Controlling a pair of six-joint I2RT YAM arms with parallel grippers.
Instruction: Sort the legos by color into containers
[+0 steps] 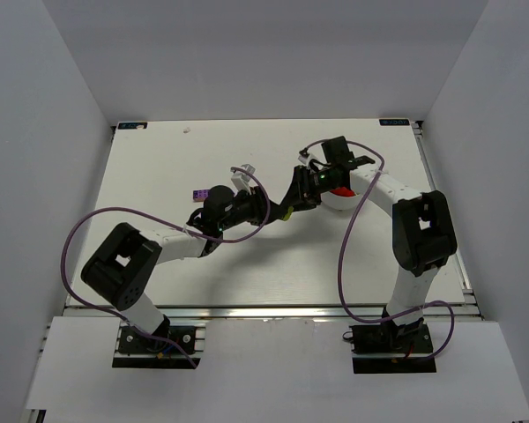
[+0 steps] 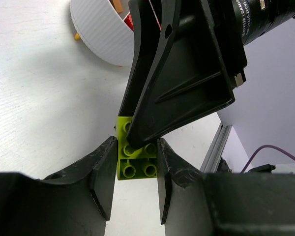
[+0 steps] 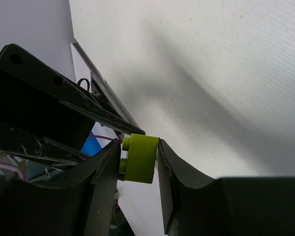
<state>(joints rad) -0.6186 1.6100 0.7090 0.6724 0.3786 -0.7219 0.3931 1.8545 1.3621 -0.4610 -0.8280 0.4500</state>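
Observation:
My two grippers meet above the middle of the table, just left of the round white divided bowl [image 1: 331, 205]. My left gripper [image 2: 136, 147] is shut on a yellow-green lego [image 2: 137, 166] with its studs facing the camera and a seam across it. A black finger [image 2: 177, 83] of the right gripper covers the lego's far part. In the right wrist view my right gripper [image 3: 137, 146] is shut on a yellow-green lego [image 3: 140, 158], seen side on. In the top view the left gripper [image 1: 276, 211] and right gripper [image 1: 294, 199] touch at a yellow-green speck [image 1: 286, 212].
The bowl [image 2: 101, 37] holds red [image 2: 129, 20] and orange [image 2: 118, 6] pieces; red also shows in the top view [image 1: 342, 191]. A small orange-yellow piece [image 2: 77, 36] lies by its wall. A purple lego [image 1: 200, 194] lies on the table left of the left wrist. Grey walls enclose the table.

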